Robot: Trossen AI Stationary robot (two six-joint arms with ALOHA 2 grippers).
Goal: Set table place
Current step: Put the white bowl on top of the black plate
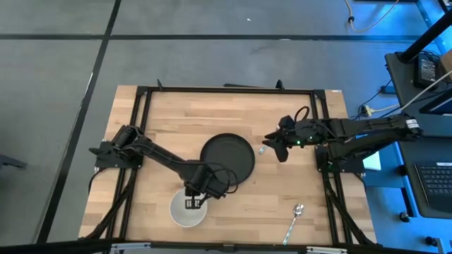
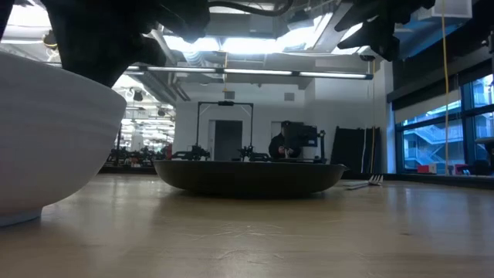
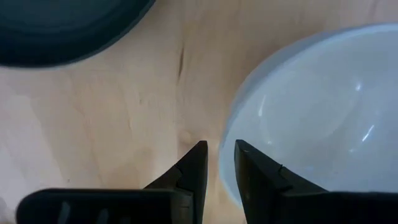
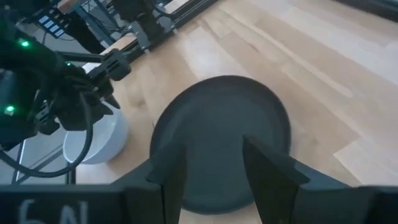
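a: we log the left gripper (image 3: 217, 163) over the far rim of the white bowl (image 1: 188, 210), fingers a narrow slit apart astride that rim, not clamped.

b: right gripper (image 4: 211, 163) part open, hovering right of the black plate (image 1: 227, 156). spoon (image 1: 294, 221) near-right; the table (image 1: 162, 120) lies bare far-left.
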